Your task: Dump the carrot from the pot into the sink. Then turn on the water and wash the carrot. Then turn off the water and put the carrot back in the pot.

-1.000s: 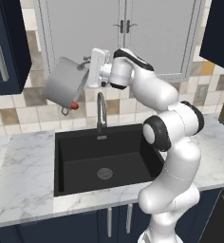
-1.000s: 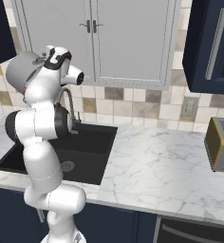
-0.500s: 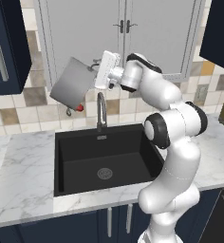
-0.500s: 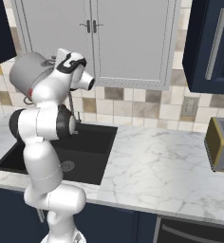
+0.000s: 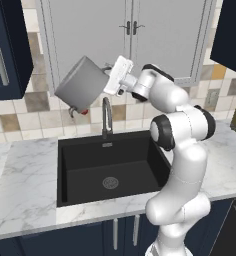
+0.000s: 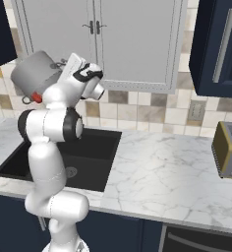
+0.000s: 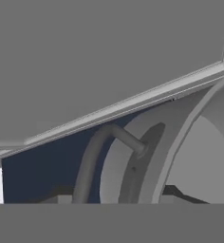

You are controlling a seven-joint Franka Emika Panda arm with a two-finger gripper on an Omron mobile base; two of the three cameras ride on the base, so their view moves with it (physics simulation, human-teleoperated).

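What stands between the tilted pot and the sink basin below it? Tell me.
In the left base view, the faucet arches up under the pot, above the sink. A carrot tip pokes from the pot's lower rim.

Below my tilted pot [image 5: 81, 82] the black sink [image 5: 115, 167] lies open and bare; the arched faucet [image 5: 106, 117] rises just beside the pot; cabinet doors [image 5: 130, 35] close behind.

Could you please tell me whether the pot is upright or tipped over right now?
Tipped. The pot is held high above the sink, tilted with its mouth down-right, and the carrot peeks out at its lower rim.
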